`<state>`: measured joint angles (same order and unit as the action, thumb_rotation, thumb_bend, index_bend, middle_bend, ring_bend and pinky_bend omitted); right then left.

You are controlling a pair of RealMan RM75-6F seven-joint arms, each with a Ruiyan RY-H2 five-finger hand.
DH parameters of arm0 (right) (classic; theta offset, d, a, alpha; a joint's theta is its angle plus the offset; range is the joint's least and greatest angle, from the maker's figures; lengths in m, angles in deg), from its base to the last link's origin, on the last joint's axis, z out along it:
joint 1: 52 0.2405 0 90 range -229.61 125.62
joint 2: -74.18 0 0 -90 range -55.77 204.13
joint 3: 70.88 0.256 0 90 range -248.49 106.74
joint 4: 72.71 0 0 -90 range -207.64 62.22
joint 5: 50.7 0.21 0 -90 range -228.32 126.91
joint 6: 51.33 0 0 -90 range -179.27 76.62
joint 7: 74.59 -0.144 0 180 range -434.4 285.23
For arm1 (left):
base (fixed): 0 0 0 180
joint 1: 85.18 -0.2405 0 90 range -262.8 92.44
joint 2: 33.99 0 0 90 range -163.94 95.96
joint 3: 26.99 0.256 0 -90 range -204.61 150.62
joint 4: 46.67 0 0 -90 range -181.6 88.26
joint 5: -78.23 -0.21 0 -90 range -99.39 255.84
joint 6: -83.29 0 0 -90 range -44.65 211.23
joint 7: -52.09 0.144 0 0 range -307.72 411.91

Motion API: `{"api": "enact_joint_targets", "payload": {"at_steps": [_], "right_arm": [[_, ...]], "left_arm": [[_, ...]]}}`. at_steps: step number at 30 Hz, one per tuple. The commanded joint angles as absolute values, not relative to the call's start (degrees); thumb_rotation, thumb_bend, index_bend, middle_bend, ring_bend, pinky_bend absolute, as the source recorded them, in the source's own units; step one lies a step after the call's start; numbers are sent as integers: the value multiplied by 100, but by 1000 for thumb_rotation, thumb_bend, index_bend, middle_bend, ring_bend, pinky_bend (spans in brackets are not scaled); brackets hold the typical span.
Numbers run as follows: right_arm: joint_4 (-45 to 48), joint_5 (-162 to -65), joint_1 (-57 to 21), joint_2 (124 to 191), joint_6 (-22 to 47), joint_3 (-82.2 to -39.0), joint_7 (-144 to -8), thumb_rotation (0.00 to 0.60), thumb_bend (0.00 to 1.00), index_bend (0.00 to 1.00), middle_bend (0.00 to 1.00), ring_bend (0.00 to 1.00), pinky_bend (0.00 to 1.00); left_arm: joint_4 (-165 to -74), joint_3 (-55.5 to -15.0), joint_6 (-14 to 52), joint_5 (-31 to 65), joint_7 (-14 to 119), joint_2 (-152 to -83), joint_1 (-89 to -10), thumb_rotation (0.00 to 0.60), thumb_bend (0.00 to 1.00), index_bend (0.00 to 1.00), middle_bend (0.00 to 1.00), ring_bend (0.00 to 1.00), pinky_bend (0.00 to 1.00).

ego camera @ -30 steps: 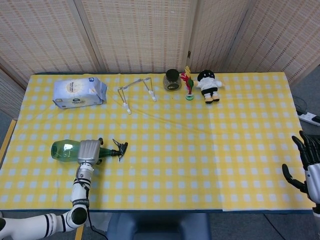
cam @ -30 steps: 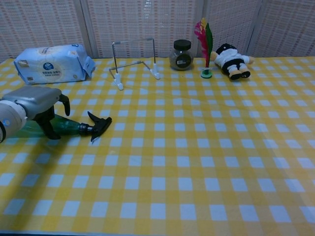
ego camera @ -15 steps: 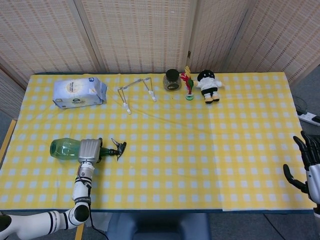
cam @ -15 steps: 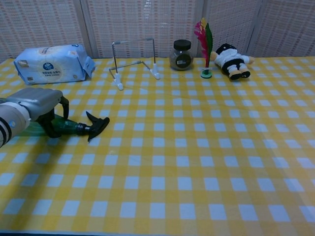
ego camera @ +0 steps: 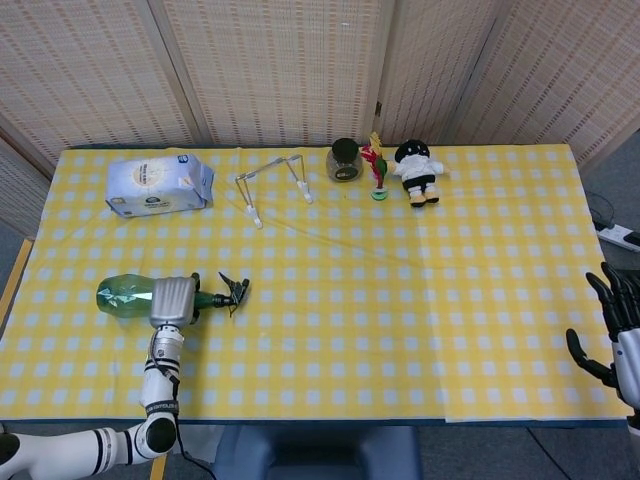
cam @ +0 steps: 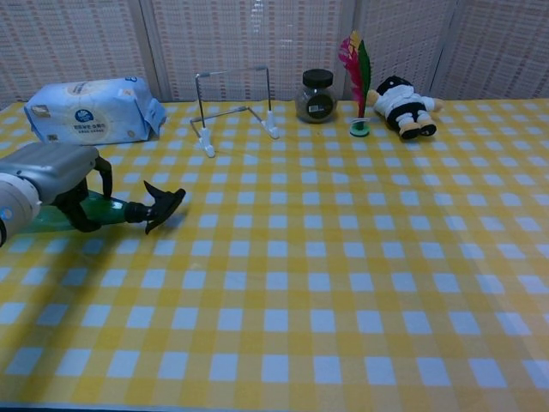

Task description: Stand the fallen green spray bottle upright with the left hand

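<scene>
Green spray bottle [cam: 110, 210] gripped at its neck by left hand [cam: 56, 174] — nozzle end had lifted since a second before, probably clearing the tablecloth [cam: 343, 257]. Still near-horizontal at the left edge — righting begun, not done.

Our left hand [ego camera: 172, 301] sits at the lower left of the head view, its grey back facing up, fingers [cam: 101, 176] curled downward in a closed grasp; the chest view shows it at the left edge. Our left arm runs from it down, then bends left to the bottom left corner, white with black joints. Our right hand [ego camera: 612, 325] hangs at the lower right edge, dark fingers spread apart, holding nothing.
</scene>
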<state>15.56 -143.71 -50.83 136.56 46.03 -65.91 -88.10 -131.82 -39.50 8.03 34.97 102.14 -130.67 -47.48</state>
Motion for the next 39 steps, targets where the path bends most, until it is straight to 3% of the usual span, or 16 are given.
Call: {"api": "enact_joint_targets", "payload": {"at_steps": [1,10,17,25,35,39], "right_arm": [[1563,-14414,-5099,13661,4641,-6604,-8789,600,456,0,0,0,0],[1581,-14563,-5179,13662,4853,-6634,-8729,600,456,0,0,0,0],[1558,-14646,-5257,13674,5069,-6619,-8729,600,456,0,0,0,0],[1533,-14691,-5351,13691,5334,-6566,-8767,600,456,0,0,0,0],[1506,-14760,-5380,13727,5424,-6563,-8780,600,456,0,0,0,0],[1511,-14757,-5370,13734,5387,-6567,-8754,600,456,0,0,0,0]], "left_arm": [[-13513,-3945,518,3271,10061,-12918,-4886,600,584,686,1000,1000,1000],[-14457,-4149,-199,2572,9570,-12389,-5180,600,608,695,1000,1000,1000],[-15189,-4421,-335,2523,9043,-11995,-5404,600,616,699,1000,1000,1000],[-16052,-4954,-1,2954,7799,-11457,-5703,600,626,707,1000,1000,1000],[-16770,-5663,1251,4878,6951,-10371,-5704,600,637,708,1000,1000,1000],[-16816,-5754,1567,5257,6794,-10057,-5626,600,642,708,1000,1000,1000]]}}
